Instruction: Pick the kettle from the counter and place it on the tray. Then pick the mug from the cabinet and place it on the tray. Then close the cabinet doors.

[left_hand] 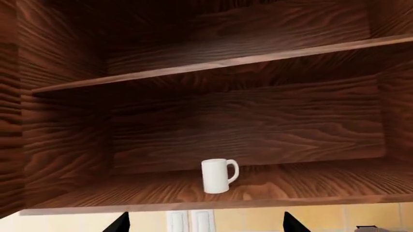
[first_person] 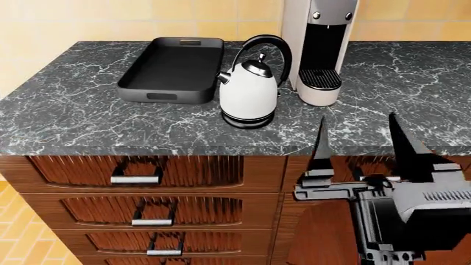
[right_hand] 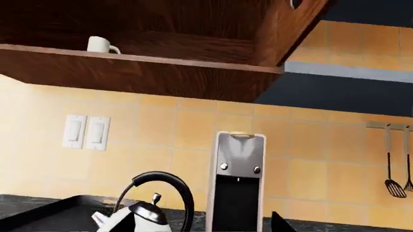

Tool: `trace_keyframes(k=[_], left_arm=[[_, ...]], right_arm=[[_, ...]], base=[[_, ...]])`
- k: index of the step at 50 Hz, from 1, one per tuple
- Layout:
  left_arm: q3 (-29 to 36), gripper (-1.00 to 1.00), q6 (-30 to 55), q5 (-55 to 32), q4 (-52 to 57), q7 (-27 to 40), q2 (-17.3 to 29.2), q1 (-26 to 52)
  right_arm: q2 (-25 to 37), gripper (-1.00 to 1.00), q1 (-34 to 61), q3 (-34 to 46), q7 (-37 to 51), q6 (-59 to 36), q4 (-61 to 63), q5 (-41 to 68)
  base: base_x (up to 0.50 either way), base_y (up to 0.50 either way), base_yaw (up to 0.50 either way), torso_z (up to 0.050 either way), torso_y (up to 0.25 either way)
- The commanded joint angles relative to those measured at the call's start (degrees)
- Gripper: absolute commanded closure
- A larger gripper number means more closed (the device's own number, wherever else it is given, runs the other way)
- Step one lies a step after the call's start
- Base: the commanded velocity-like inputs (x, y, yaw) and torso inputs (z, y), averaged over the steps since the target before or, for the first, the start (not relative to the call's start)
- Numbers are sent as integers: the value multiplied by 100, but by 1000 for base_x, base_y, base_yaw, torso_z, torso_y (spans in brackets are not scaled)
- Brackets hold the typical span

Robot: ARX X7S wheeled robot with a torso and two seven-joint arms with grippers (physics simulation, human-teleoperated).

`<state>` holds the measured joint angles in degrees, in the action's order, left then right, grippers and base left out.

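Observation:
The white kettle [first_person: 249, 94] with a black arched handle stands on the dark marble counter [first_person: 88, 121], just right of the black tray [first_person: 173, 69], which holds nothing. My right gripper [first_person: 360, 146] is open and holds nothing. It is in front of the counter edge, nearer than the kettle and to its right. In the right wrist view the kettle [right_hand: 139, 217] shows at the lower left. The cream mug [left_hand: 218, 176] stands on the open cabinet's lower shelf [left_hand: 303, 186]. My left gripper [left_hand: 206, 224] is open below and in front of it.
A tall beige coffee machine [first_person: 320, 49] stands right behind the kettle. An open cabinet door [right_hand: 290, 29] juts out above it. Light switches [right_hand: 84, 131] are on the tiled wall and utensils [right_hand: 393, 164] hang at the right. Drawers [first_person: 136, 174] are below the counter.

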<state>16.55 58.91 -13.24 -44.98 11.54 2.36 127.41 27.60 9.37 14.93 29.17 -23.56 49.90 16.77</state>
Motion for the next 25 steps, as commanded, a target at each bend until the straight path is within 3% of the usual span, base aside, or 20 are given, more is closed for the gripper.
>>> trace_keyframes(k=[1, 4, 7, 25], left_arm=[[116, -100, 101, -97, 80, 10, 107, 0], [131, -100, 124, -112, 114, 8, 137, -22], [150, -100, 152, -129, 150, -3, 163, -49], [181, -100, 141, -190, 173, 15, 256, -114]], right_arm=[[4246, -100, 4780, 4267, 4986, 624, 1009, 3688], [4366, -100, 6035, 5340, 5241, 802, 1008, 4033], [4380, -100, 6679, 5739, 5324, 814, 1004, 4340], [4582, -100, 7214, 5643, 5194, 782, 678, 4847]], base=[[0, 0, 0, 0, 0], [0, 0, 0, 0, 0], [0, 0, 0, 0, 0], [0, 0, 0, 0, 0]])
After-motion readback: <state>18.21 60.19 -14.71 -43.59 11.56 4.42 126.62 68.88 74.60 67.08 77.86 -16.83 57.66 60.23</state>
